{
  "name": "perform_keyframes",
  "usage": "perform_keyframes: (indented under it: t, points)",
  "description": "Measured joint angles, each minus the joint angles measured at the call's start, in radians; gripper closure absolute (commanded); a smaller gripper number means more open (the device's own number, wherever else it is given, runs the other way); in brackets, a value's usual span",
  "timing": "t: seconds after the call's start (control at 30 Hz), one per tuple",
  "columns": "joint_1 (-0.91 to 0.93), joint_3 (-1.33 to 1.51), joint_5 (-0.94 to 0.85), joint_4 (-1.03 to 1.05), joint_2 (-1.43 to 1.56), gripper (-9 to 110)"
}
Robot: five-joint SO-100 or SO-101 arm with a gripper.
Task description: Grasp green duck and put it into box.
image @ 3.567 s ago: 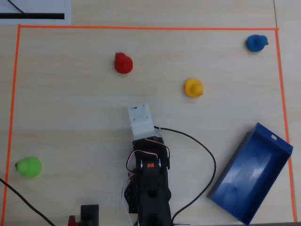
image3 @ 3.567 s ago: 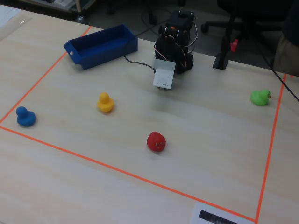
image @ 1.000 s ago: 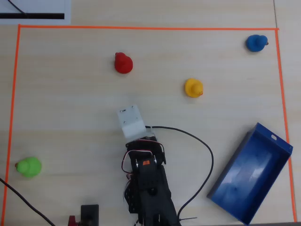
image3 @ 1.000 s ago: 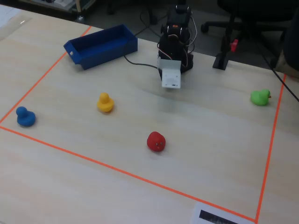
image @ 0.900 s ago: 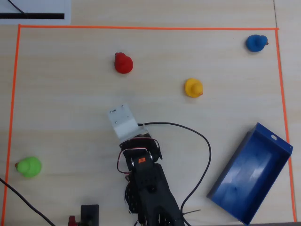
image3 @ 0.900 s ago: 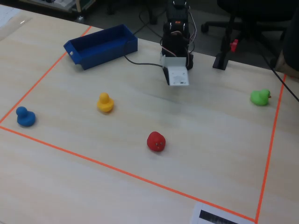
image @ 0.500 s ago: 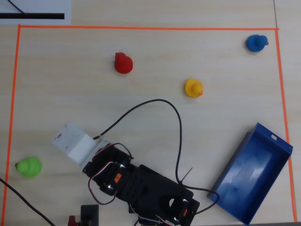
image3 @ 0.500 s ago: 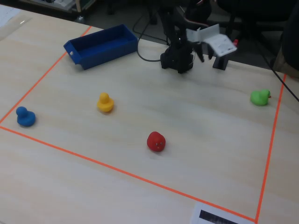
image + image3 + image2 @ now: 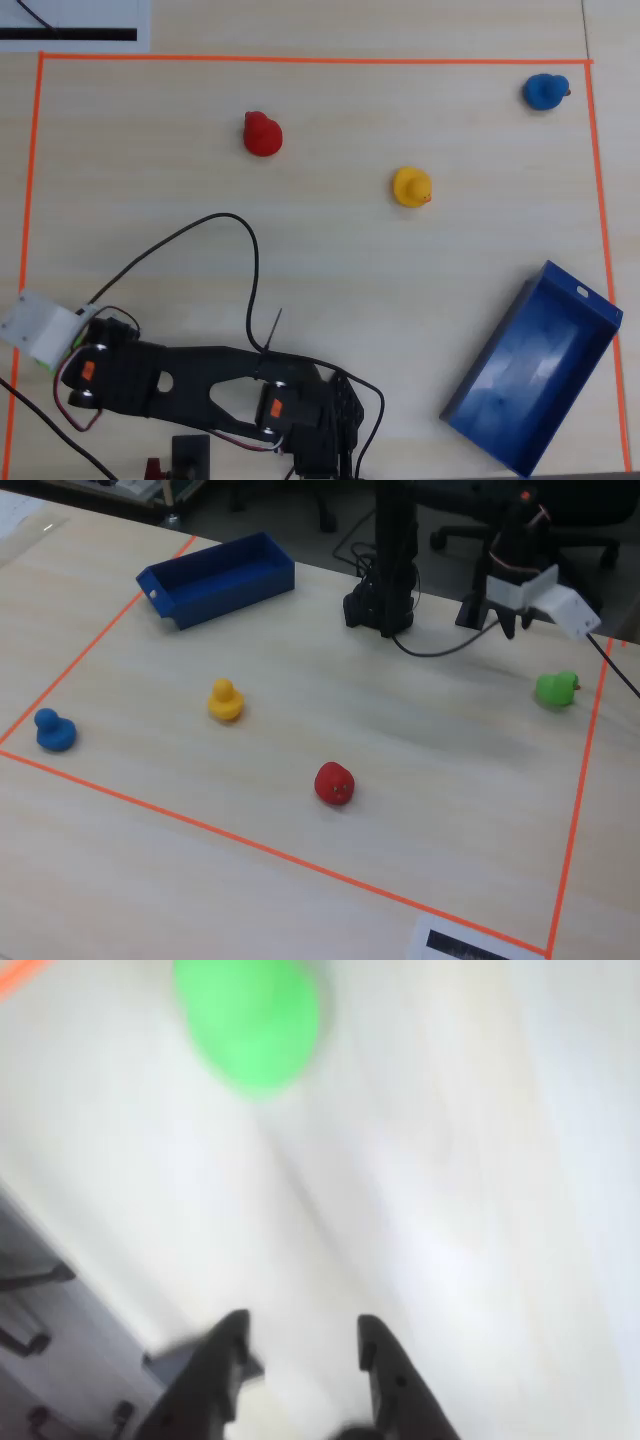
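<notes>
Approach step: pincer [image 9: 300,1345] empty, fingers parted narrowly, hovers over counter [image 9: 420,740]. Green duck [image 9: 250,1022] sits at its 11 o'clock, untouched. Next: advance, widen, straddle duck; box [image 9: 215,578] well apart.

Black arm [image 9: 190,378], orange servo labels, black cables, white camera housing [image 9: 40,328]

4 ducks [image 9: 225,700], 1 box [image 9: 218,578].

Blurred green duck [image 9: 248,1022] ahead, fingers [image 9: 222,1360] parted, empty
</notes>
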Motion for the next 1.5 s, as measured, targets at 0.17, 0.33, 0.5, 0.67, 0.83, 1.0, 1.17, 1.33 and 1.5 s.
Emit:
perform_keyframes:
  t: [0.17, 0.33, 0.5, 0.67, 0.83, 1.0, 1.17, 1.33, 1.5]
  points:
    - [0.008, -0.058, 0.002, -0.035, -0.170, 82]
    - [-0.063, -0.080, 0.006, -0.020, -0.176, 78]
    - [-0.124, -0.152, 0.017, 0.021, -0.176, 76]
    - [-0.118, -0.327, 0.025, 0.077, -0.262, 75]
    - [-0.103, -0.517, 0.025, 0.117, -0.411, 75]
    - [-0.074, -0.660, 0.025, 0.135, -0.540, 74]
    - [-0.075, -0.716, 0.015, 0.140, -0.607, 73]
    - [-0.067, -0.764, 0.009, 0.146, -0.673, 73]
    - [-0.043, -0.838, 0.000, 0.149, -0.742, 73]
